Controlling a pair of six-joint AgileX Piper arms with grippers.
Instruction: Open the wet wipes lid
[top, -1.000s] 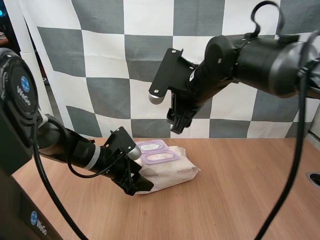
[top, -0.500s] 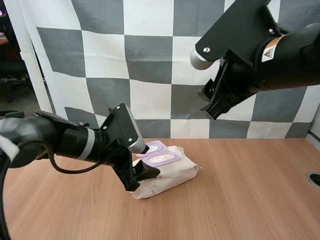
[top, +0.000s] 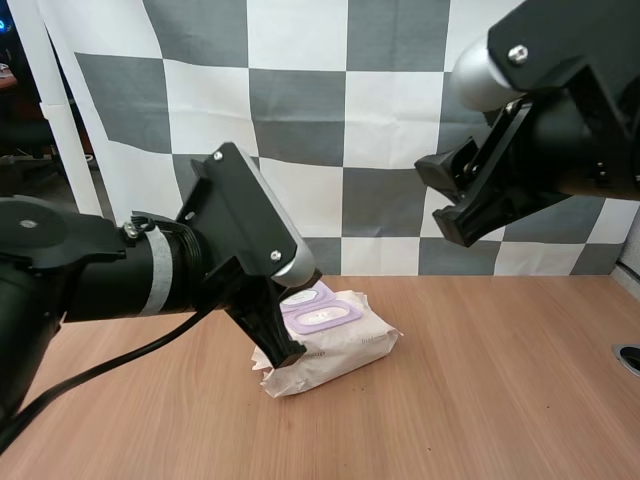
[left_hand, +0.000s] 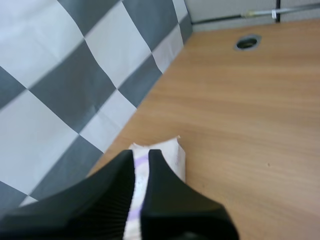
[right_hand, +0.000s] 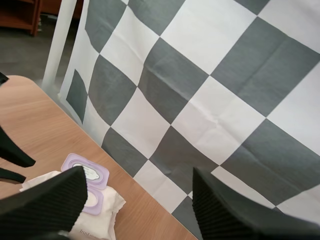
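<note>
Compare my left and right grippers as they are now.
The left gripper is well above the table, clear of the wipes pack; the right gripper hangs high above it. The left gripper holds nothing; the right gripper is wide open, holding nothing. Both have two black ribbed fingers.

Left gripper (top: 284, 354) clear of wipes pack (top: 345, 346); table (top: 490, 385) rightward free

The left arm stretches forward and slopes down. The left claw (top: 283, 352) hangs well above the table, its fingers (left_hand: 165, 195) drawn nearly together with a thin slit between them. The right arm is held high. The right claw (top: 455, 205) points down-left, its ribbed fingers (right_hand: 45, 202) spread wide.
</note>
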